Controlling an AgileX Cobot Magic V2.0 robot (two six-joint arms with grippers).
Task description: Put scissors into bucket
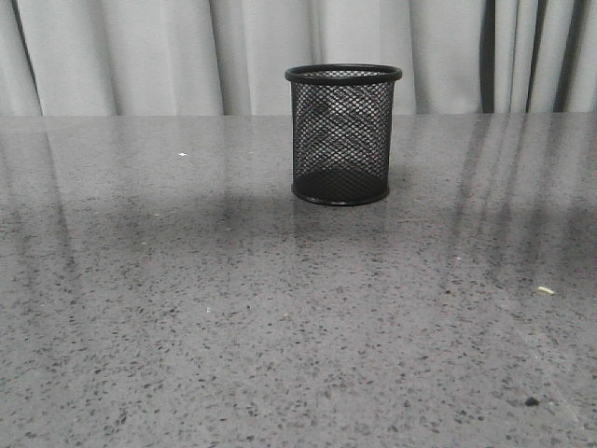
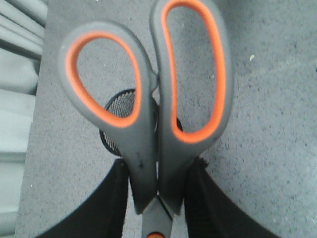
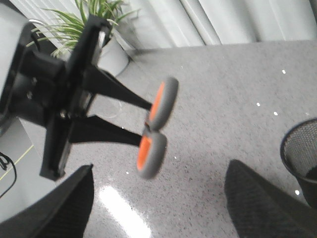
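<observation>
The scissors (image 2: 153,148), with dark grey handles lined in orange, are clamped at the handle necks between the black fingers (image 2: 116,198) of my left gripper (image 2: 158,198). The loops point away from the wrist and the orange pivot lies between the jaws. The black mesh bucket (image 1: 343,135) stands upright at the table's far middle. In the left wrist view it shows partly behind the loops (image 2: 119,106), below the scissors. In the right wrist view my left gripper (image 3: 146,124) holds the scissors (image 3: 156,129) in the air, with the bucket (image 3: 302,158) to one side. My right gripper (image 3: 158,208) is open and empty.
The grey speckled table (image 1: 187,327) fills the front view, with neither arm in that view. Pale curtains (image 1: 140,56) hang behind it. A potted plant (image 3: 101,20) stands beyond the table's far corner. Small specks (image 1: 546,290) lie at the right.
</observation>
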